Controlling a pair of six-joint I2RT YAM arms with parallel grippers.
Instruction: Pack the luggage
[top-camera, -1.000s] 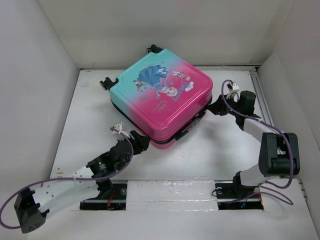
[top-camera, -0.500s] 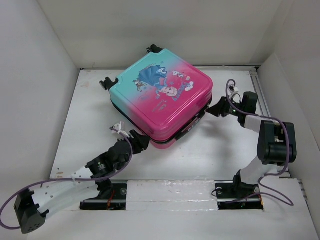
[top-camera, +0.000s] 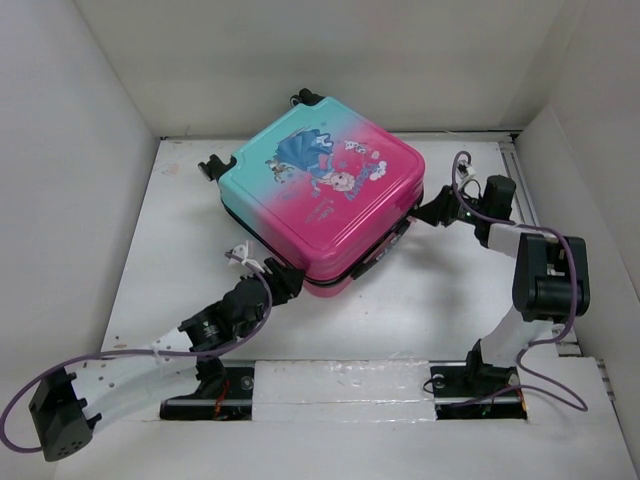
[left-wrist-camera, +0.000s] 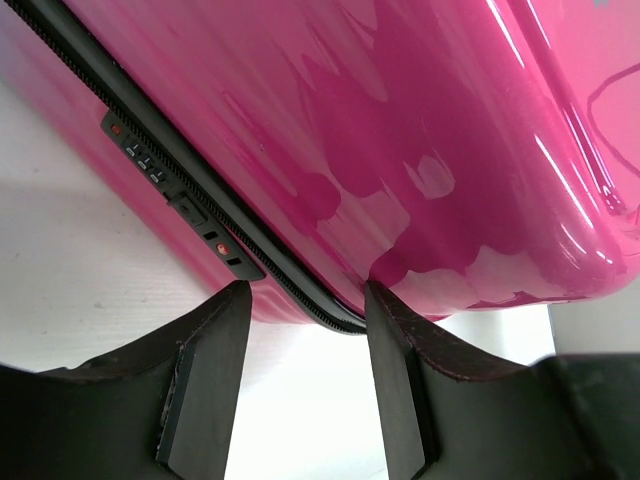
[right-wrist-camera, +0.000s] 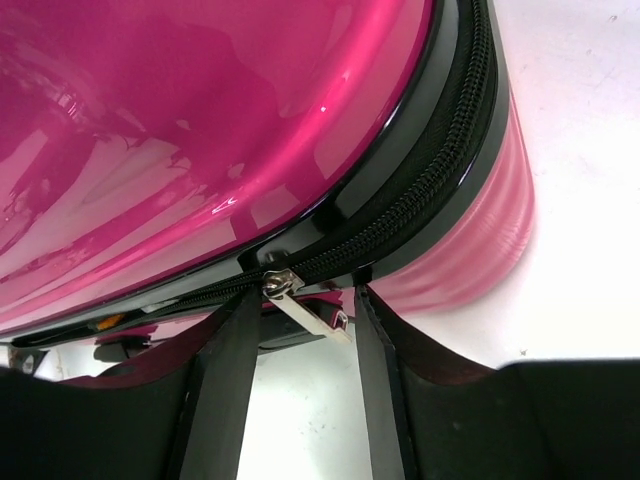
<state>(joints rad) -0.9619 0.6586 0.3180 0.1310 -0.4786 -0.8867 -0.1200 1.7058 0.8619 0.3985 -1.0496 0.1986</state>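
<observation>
The luggage (top-camera: 325, 200) lies flat and closed on the table, princess print up, teal at the back and pink toward me. My left gripper (top-camera: 285, 283) is open at its near pink corner; in the left wrist view the fingertips (left-wrist-camera: 235, 300) stand just short of the zipper seam (left-wrist-camera: 300, 290), with nothing between them. My right gripper (top-camera: 425, 212) is open at the right corner. In the right wrist view its jaws stand either side of the silver zipper pull (right-wrist-camera: 310, 308), which hangs from the black zipper (right-wrist-camera: 420, 190) without being clamped.
A black combination lock (left-wrist-camera: 165, 180) sits on the luggage's side by the seam. Black wheels (top-camera: 212, 166) stick out at the back left. White walls enclose the table (top-camera: 170, 250) on three sides; the right arm's cable (top-camera: 470, 205) loops near the right wall.
My right gripper has turned at the luggage's right corner, its elbow swinging slightly. My left gripper has edged a little closer to the near corner. The luggage has stayed put.
</observation>
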